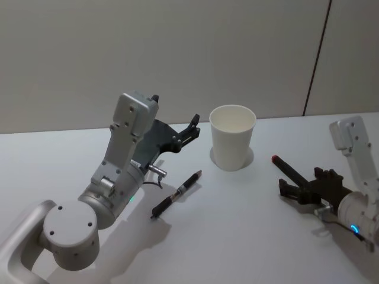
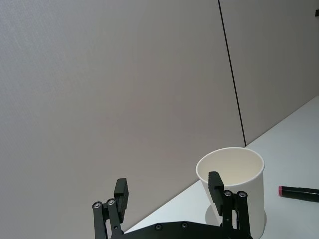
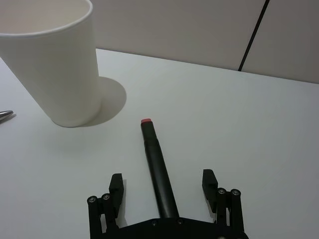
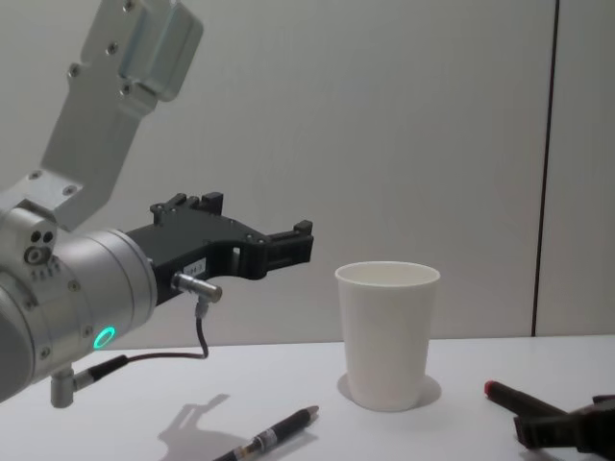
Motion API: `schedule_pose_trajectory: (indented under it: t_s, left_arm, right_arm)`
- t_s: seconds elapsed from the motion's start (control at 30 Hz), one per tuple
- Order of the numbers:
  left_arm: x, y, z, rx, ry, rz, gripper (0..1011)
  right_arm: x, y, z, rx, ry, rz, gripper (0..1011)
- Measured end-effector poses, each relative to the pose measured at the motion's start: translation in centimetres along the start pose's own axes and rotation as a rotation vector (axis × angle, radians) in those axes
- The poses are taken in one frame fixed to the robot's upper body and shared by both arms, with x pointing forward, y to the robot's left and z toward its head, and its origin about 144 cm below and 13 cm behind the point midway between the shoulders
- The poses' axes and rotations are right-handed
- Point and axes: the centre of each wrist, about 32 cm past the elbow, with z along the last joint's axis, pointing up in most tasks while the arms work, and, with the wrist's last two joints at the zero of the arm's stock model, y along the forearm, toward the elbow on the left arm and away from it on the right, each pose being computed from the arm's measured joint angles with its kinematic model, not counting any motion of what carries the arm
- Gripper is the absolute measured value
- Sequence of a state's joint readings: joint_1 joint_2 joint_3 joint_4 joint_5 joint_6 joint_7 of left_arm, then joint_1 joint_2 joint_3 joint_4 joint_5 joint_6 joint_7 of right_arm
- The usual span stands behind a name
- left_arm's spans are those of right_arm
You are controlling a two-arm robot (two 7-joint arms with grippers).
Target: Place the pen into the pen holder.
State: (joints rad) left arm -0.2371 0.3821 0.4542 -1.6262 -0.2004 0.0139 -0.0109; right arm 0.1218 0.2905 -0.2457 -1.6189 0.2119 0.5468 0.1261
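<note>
Hanging raised, spread wide and empty, my left pincer [image 2: 168, 184] faces the pen holder [image 2: 254, 199] ahead of it, and a black-and-silver pen [image 1: 177, 194] lies flat below it, slanting toward that cup. My right pincer [image 3: 162, 177] sits low, also wide open and gripping nothing, straddling the red-tipped pen [image 3: 152, 144], I judge so that closing catches the barrel. This pen's long axis runs straight out between its fingers [image 3: 116, 181], red end forward, toward the holder ahead-left.

The black pen [image 1: 176, 194] lies flat near the upright white pen holder [image 1: 232, 137].
</note>
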Motion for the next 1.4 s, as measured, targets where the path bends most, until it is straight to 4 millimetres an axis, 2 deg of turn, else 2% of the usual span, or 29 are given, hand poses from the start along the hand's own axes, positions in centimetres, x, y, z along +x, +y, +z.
schedule_pose_trajectory:
  t_s: [0.07, 0.2, 0.37, 1.27, 1.37, 1.4]
  left_arm:
    - [0.0, 0.0, 0.0, 0.0, 0.0, 0.0, 1001]
    - [0.0, 0.0, 0.0, 0.0, 0.0, 0.0, 1001]
    - [0.0, 0.0, 0.0, 0.0, 0.0, 0.0, 1001]
    - [0.0, 0.0, 0.0, 0.0, 0.0, 0.0, 1001]
    - [0.0, 0.0, 0.0, 0.0, 0.0, 0.0, 1001]
    - [0.0, 0.0, 0.0, 0.0, 0.0, 0.0, 1001]
  right_arm:
    - [-0.04, 0.02, -0.01, -0.001, 0.0, 0.0, 997]
    - [-0.11, 0.07, -0.05, -0.003, 0.001, 0.001, 892]
    - [-0.19, 0.11, -0.09, -0.006, 0.0, 0.002, 814]
    - [-0.29, 0.37, -0.13, -0.001, 0.073, -0.054, 640]
    - [-0.26, 0.4, -0.08, 0.001, 0.087, -0.065, 555]
    - [-0.26, 0.4, -0.07, 0.002, 0.089, -0.068, 492]
